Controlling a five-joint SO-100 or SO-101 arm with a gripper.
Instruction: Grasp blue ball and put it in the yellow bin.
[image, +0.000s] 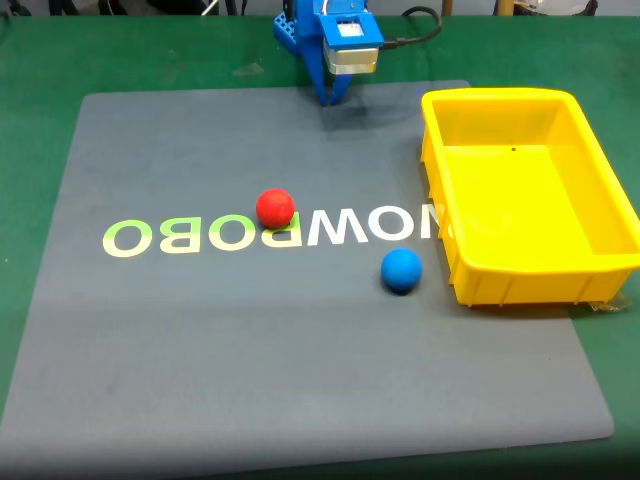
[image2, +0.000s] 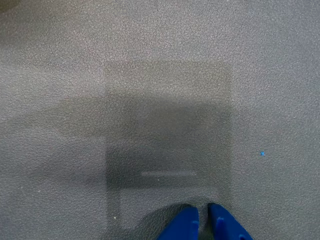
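The blue ball (image: 401, 270) lies on the grey mat, just left of the yellow bin (image: 470, 215), which stands at the mat's right side with nothing inside. My blue gripper (image: 331, 97) hangs at the mat's far edge, well behind the ball and left of the bin's far corner. In the wrist view the gripper (image2: 202, 215) points down at bare mat, its two blue fingertips nearly touching, with nothing between them.
A red ball (image: 275, 208) rests on the mat's lettering, left of and slightly behind the blue ball. The grey mat (image: 200, 350) lies on a green table (image: 40, 60). A black cable runs behind the arm.
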